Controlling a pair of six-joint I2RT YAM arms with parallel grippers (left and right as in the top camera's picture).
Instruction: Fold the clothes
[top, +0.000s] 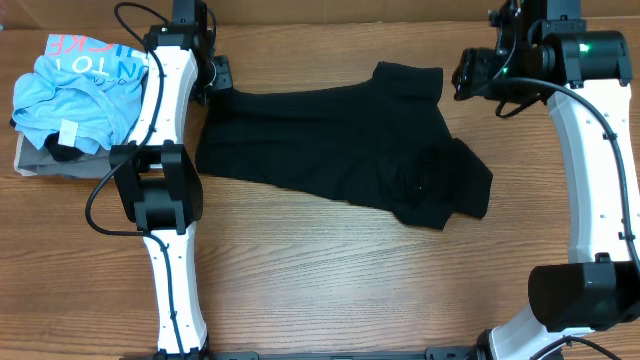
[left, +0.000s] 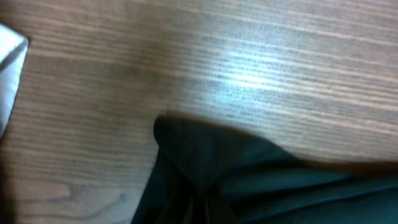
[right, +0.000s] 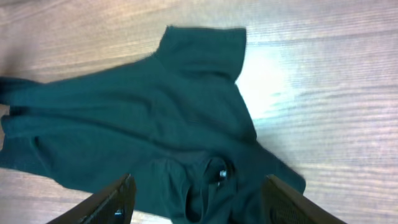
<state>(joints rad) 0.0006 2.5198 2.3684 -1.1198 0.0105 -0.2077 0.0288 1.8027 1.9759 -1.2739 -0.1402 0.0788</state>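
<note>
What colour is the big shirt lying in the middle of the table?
The shirt is plain black. The overhead view shows it best.

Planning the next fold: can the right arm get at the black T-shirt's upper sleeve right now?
Probably yes: the right gripper hangs open just beside that sleeve, with only bare table between.

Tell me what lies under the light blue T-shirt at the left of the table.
Under the light blue T-shirt a folded grey-tan garment shows only its lower edge. The rest of it is covered, and a strip of black cloth shows between the two.
</note>
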